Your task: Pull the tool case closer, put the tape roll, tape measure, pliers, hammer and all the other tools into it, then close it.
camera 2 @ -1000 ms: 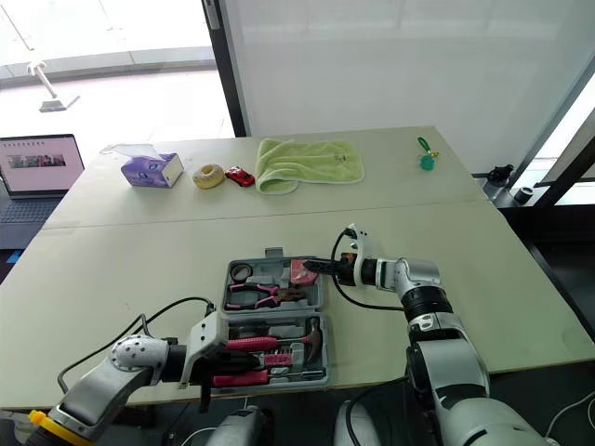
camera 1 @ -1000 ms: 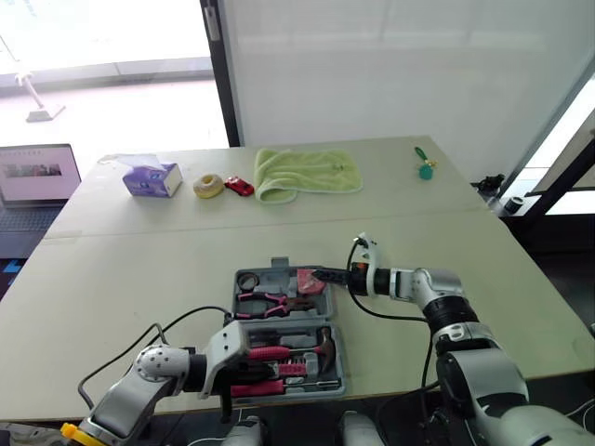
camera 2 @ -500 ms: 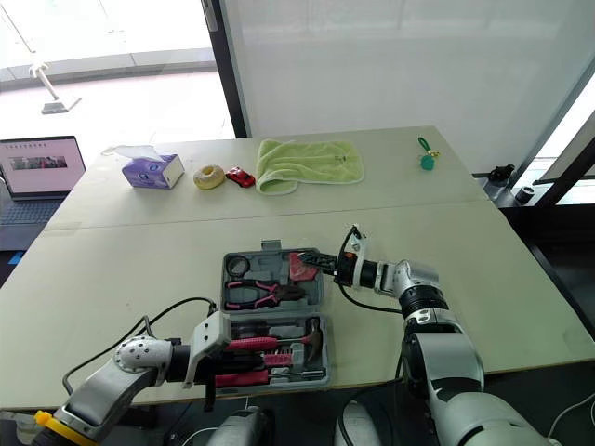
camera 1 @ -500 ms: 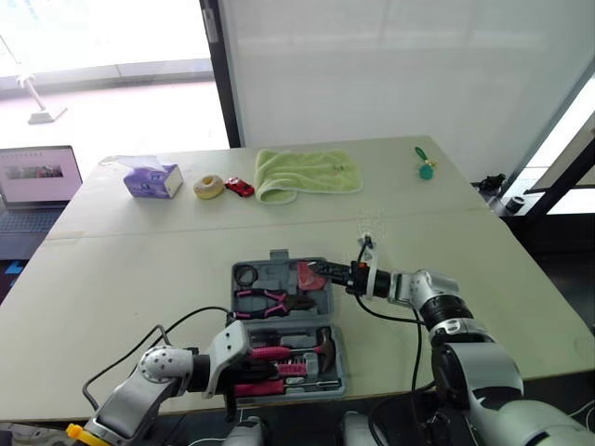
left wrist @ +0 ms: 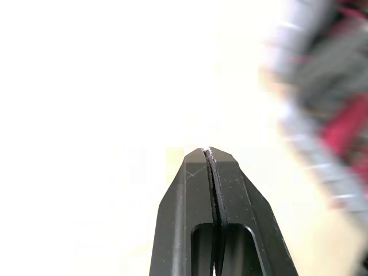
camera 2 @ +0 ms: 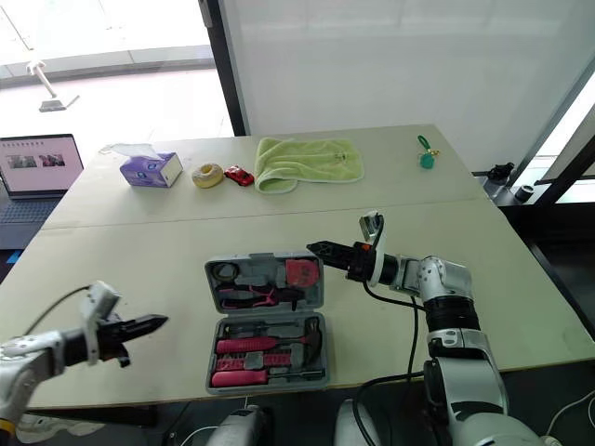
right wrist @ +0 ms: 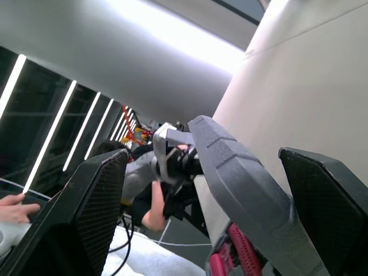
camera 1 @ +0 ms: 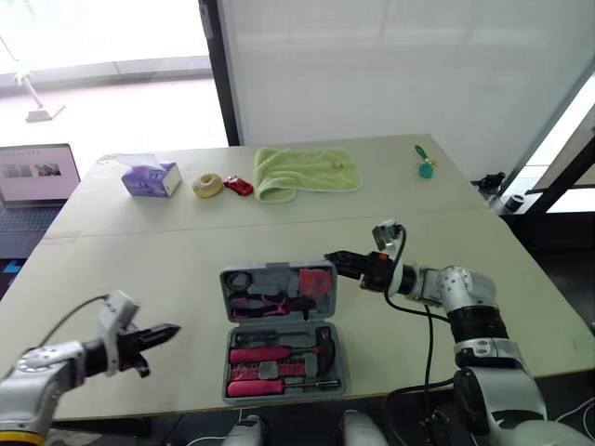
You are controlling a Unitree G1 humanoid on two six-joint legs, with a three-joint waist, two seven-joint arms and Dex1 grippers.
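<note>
1. Left gripper: low over the near-left part of the table, fingers pressed together, nothing between them. Well apart from the case.
2. Tissue box: far left of the table.
3. Tool case: grey, lying open at near centre. The far half holds a black tape roll, pliers and a red tape measure. The near half holds the hammer among pink-handled tools.
4. Green towel: far side, crumpled.
5. Right gripper: at the case's far right corner, fingers spread wide with the grey corner between them. Contact unclear.
</note>
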